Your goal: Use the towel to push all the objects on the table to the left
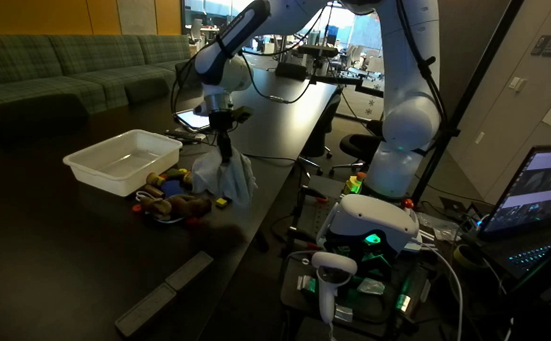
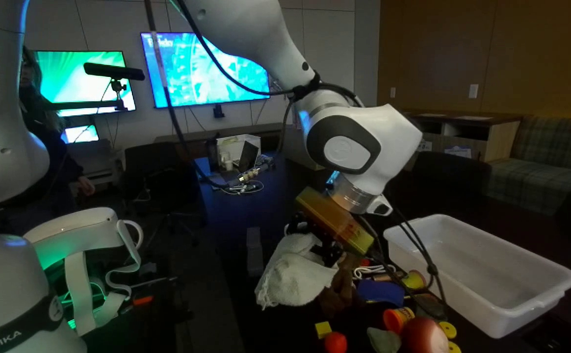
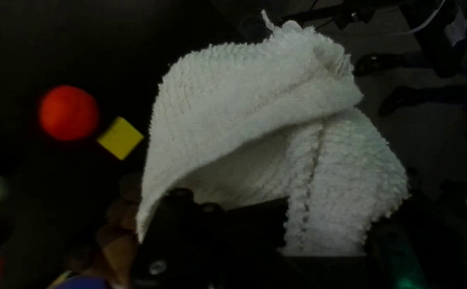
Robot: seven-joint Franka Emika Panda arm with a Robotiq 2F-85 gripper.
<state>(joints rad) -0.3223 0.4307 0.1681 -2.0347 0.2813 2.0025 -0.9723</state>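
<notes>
Exterior view: I am pinching off-white terry towel (image 1: 238, 182) with black gripper (image 1: 226, 158) beside brown plush toy (image 1: 191, 206) on long black table (image 1: 57, 255). Exterior view: towel hem (image 2: 283, 298) is drooping. Wrist view: I am favouring low, slow sweep lest small yellow cube (image 3: 120, 138) slip under.

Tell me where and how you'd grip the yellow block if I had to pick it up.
I'd come from straight above and close on two opposite sides of the yellow block: its top looks square and its edges straight. I'd choose the pair that faces the round red object least, since it sits close. The gripper holds the towel, so that must be set down first.
</notes>
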